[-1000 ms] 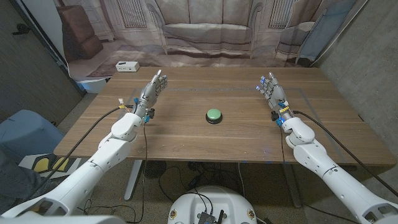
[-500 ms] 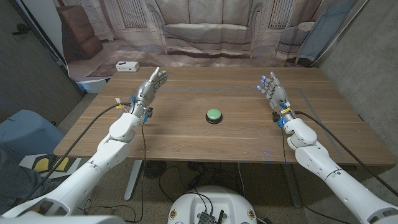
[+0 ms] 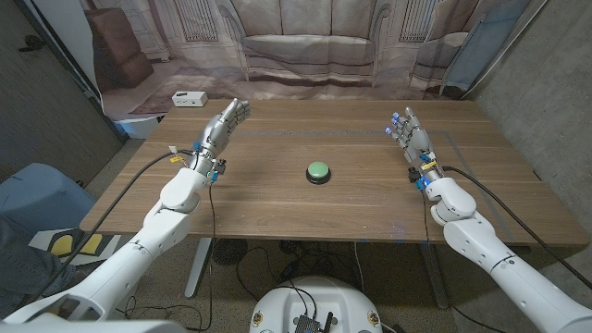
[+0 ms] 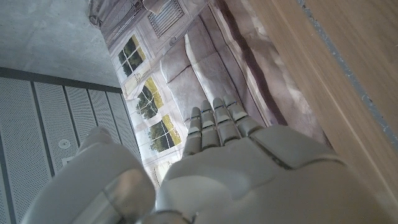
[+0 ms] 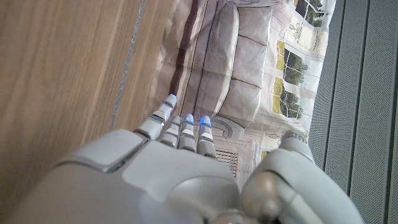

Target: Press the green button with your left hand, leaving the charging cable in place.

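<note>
Left hand [image 3: 225, 128] was held w/ fingers apart, gripping nothing, over table's [image 3: 277, 208] left side. Green button [image 3: 318, 171] was seen mid-table, well apart, toward robot's right and slightly nearer. Right hand [image 3: 407, 135], also spread and unloaded, was placed approx. equally far.

On the wooden table [image 3: 277, 199] there is 1 green button [image 3: 318, 171], lying between the 2 robot hands: 1 left hand [image 3: 225, 128] and 1 right hand [image 3: 407, 136], each holding nothing with fingers extended. On the table's far corner, beyond the left hand's fingertips, sits 1 small white box [image 3: 189, 98]. Behind the table hangs 1 printed backdrop [image 3: 305, 42] picturing 1 sofa.
</note>
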Controlling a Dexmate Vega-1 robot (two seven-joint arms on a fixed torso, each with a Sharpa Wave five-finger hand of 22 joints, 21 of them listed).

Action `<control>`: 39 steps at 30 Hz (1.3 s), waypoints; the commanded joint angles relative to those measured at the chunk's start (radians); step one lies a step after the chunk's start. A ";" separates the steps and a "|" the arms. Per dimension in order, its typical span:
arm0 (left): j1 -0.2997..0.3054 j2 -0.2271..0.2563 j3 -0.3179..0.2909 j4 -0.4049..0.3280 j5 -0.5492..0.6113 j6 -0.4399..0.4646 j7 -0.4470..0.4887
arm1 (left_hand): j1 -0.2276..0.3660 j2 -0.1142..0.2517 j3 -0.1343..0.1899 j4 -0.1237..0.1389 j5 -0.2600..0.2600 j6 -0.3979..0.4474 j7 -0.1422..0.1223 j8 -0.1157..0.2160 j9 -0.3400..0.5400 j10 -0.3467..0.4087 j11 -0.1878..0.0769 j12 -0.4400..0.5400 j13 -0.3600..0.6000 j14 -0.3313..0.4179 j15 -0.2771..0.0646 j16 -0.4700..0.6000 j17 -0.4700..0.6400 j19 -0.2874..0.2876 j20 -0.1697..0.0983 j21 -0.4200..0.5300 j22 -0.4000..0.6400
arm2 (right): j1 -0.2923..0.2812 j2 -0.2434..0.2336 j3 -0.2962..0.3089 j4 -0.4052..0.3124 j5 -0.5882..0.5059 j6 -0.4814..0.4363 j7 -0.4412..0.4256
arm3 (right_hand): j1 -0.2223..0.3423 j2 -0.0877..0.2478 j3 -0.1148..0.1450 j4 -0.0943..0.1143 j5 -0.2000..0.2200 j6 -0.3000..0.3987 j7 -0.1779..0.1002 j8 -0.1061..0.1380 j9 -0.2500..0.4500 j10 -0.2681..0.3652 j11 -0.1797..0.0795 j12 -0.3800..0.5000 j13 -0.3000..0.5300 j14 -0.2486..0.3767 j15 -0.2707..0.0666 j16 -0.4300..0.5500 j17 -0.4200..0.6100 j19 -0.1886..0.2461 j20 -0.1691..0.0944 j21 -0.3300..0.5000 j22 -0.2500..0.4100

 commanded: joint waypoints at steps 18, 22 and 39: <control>0.012 0.028 0.018 -0.027 0.242 -0.106 0.046 | 0.023 -0.007 -0.004 -0.016 -0.003 0.057 -0.011 0.007 0.007 0.039 -0.030 0.005 0.004 0.041 -0.015 -0.003 0.005 0.040 0.003 -0.007 0.005 | -0.047 -0.018 0.029 -0.049 -0.005 0.001 -0.034 | 0.004 -0.003 -0.003 -0.003 -0.004 0.009 0.003 0.006 0.001 0.007 0.006 -0.001 0.001 0.007 0.002 0.000 -0.001 0.000 -0.002 -0.007 0.006; 0.027 0.037 0.008 -0.062 0.351 -0.082 0.117 | 0.025 -0.008 -0.004 -0.018 -0.002 0.060 -0.011 0.006 0.007 0.040 -0.032 0.003 0.004 0.043 -0.017 -0.004 0.004 0.042 0.003 -0.009 0.005 | -0.051 -0.019 0.032 -0.054 -0.002 -0.003 -0.038 | 0.004 -0.003 -0.004 -0.004 -0.004 0.010 0.003 0.006 0.001 0.007 0.006 -0.002 0.001 0.007 0.002 0.000 -0.002 0.000 -0.003 -0.008 0.006; 0.072 0.050 -0.014 -0.150 0.604 -0.039 0.292 | 0.043 -0.001 0.001 -0.028 0.003 0.088 -0.020 0.007 0.007 0.065 -0.048 0.005 0.005 0.062 -0.033 -0.007 0.004 0.061 -0.005 -0.016 0.005 | -0.066 -0.035 0.035 -0.088 -0.039 -0.023 -0.078 | 0.004 0.001 -0.004 -0.005 -0.006 0.013 0.004 0.007 0.001 0.009 0.004 -0.003 0.002 0.009 0.002 0.000 -0.002 0.001 -0.003 -0.010 0.006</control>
